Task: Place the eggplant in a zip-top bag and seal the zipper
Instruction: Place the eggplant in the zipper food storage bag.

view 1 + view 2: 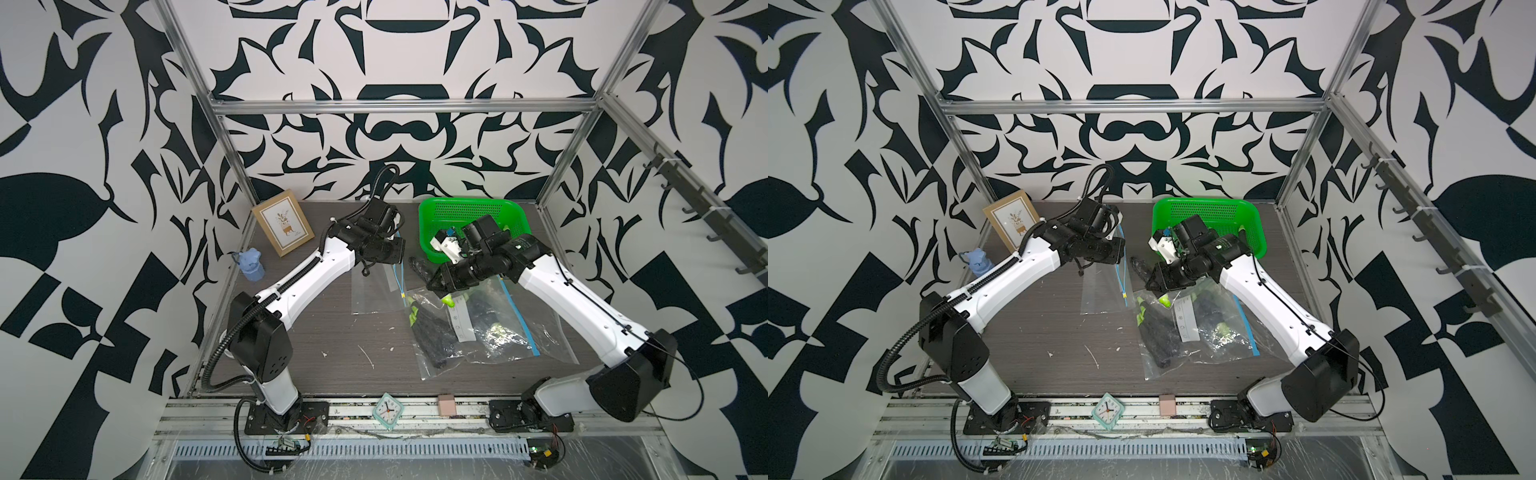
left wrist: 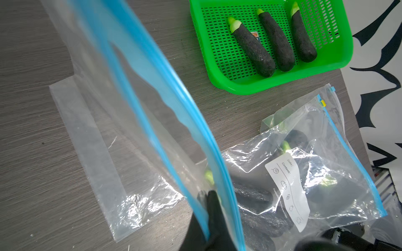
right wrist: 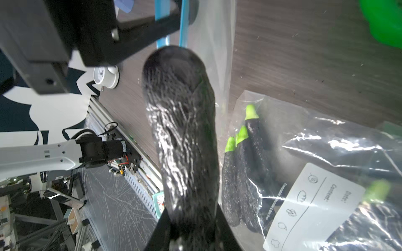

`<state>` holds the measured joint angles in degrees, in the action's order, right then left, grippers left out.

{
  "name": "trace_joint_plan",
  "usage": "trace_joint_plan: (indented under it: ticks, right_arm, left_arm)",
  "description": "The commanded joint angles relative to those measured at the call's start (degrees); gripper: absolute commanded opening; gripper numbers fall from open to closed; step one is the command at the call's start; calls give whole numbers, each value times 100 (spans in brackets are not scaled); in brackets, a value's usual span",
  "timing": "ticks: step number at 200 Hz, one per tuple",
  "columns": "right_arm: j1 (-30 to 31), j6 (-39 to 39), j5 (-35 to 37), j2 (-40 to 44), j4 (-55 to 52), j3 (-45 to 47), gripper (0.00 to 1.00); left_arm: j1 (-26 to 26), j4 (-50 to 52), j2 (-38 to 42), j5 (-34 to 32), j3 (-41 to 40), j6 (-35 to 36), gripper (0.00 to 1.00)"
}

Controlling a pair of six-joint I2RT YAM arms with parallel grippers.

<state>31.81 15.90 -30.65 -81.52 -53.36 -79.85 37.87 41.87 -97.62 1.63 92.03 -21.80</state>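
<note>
The filled bag (image 2: 348, 173) carries a white label (image 2: 287, 191) reading "Date:" and "Content:".

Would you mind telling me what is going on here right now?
The left gripper is pinching the blue zipper edge of an empty zip-top bag, holding it up. The right gripper holds an eggplant, tip pointed toward the bag. Three more eggplants lie in the green basket; filled bags lie nearby.

I read "Date:" and "Content:" on the white label (image 2: 287, 191) of the filled zip-top bag (image 2: 339, 173), with small icons below them. The fine print along the label's edge and the clock (image 1: 388, 410) dial are too small for me.
</note>
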Motion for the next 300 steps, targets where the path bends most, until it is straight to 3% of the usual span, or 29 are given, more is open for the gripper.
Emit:
trace_joint_plan:
  ticks: [1,111,229,300]
  right_arm:
    - [219,-82,-143,-8,-352,-322,0]
    - [341,-128,-276,-831,19,-780,0]
    - [-120,-160,51,-1298,-104,-829,0]
    - [-202,-254,-129,-1870,-632,-1759,0]
  left_arm:
    - [-23,144,-81,-49,207,38,0]
    - [-22,-91,59,177,-39,-108,0]
    - [-8,-121,279,213,-284,-171,0]
    - [377,-118,237,-40,-255,-263,0]
